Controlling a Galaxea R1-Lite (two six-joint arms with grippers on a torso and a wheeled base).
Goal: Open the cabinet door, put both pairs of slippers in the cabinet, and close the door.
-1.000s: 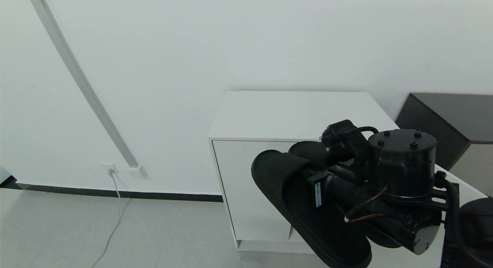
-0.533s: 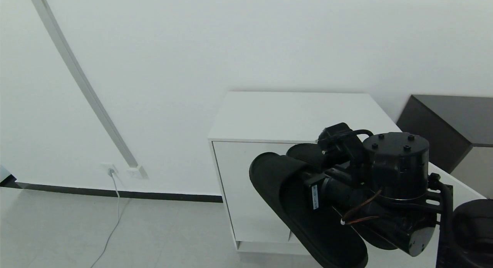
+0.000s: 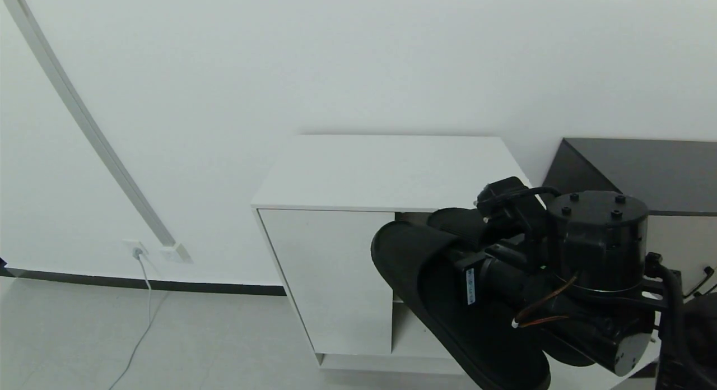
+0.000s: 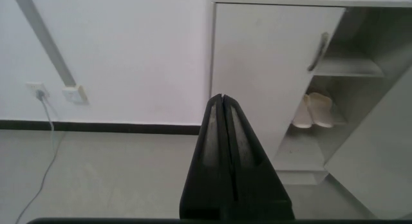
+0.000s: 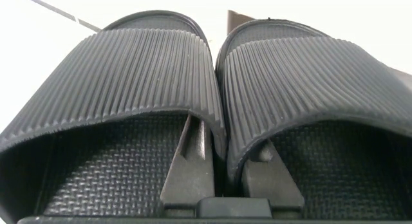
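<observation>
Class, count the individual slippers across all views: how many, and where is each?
4. Two black slippers sit side by side, clamped in the right gripper; two pale slippers lie inside the open cabinet. More may hide behind its shut door.

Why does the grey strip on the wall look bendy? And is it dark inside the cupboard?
Head view: the lens probably bends the grey strip into a curve near the picture's edge. Left wrist view: the same strip runs straight. Left wrist view: the open cabinet is only softly shaded inside, so the pale slippers on its shelf show plainly.
</observation>
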